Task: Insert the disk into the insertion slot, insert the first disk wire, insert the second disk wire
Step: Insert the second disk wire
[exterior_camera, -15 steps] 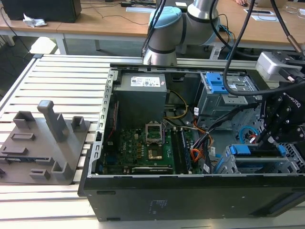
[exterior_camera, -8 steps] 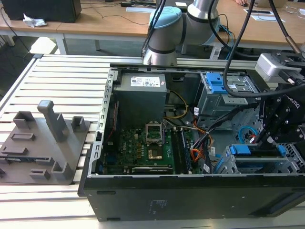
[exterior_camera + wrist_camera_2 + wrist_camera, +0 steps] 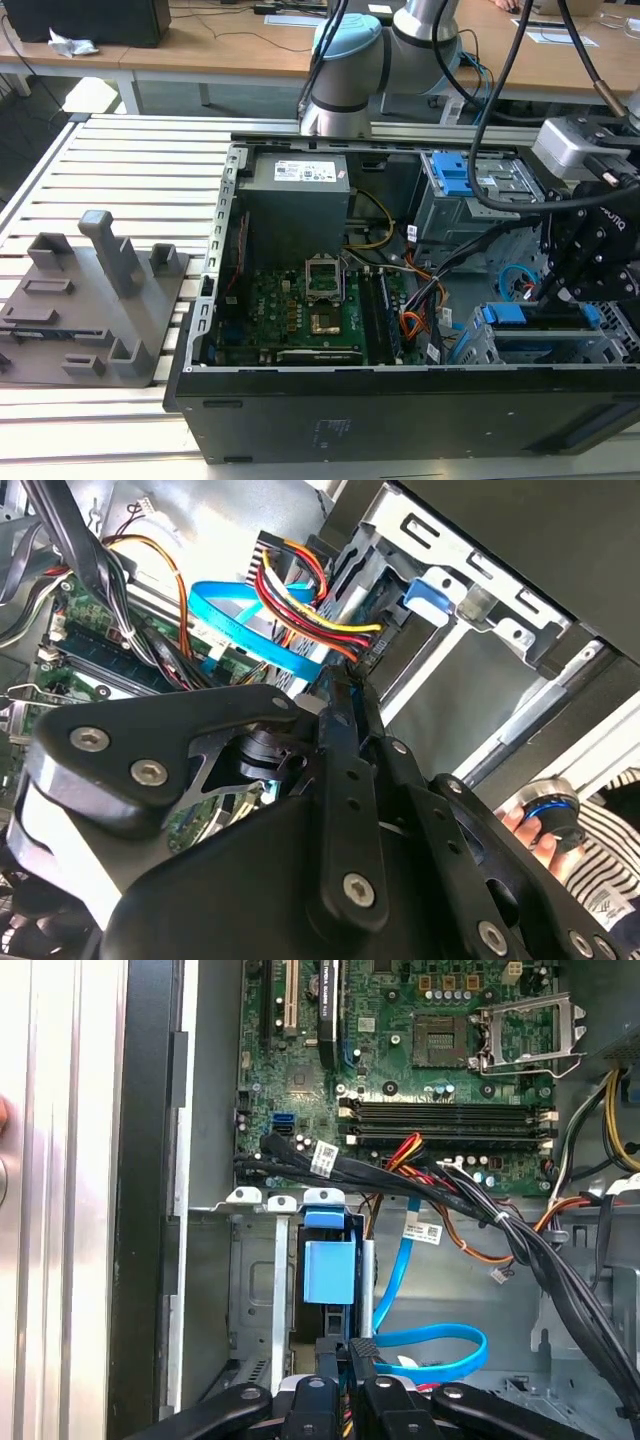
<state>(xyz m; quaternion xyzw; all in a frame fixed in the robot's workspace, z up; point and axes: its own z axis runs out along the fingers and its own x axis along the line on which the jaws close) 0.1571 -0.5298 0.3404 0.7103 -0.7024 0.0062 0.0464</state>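
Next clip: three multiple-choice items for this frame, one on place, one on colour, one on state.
1. Where is the gripper in the exterior view?
A. over the grey fixture outside the case
B. at the drive cage on the exterior view's right
C. above the power supply

2. What colour is the flat cable looping by the cage?
A. blue
B. green
C. white

3. The computer case is:
A. closed
B. open, its boards exposed
C. standing upright

Key: 1 B, gripper reaches down at the cage; 2 A, blue in both wrist views; 3 B, the motherboard shows.
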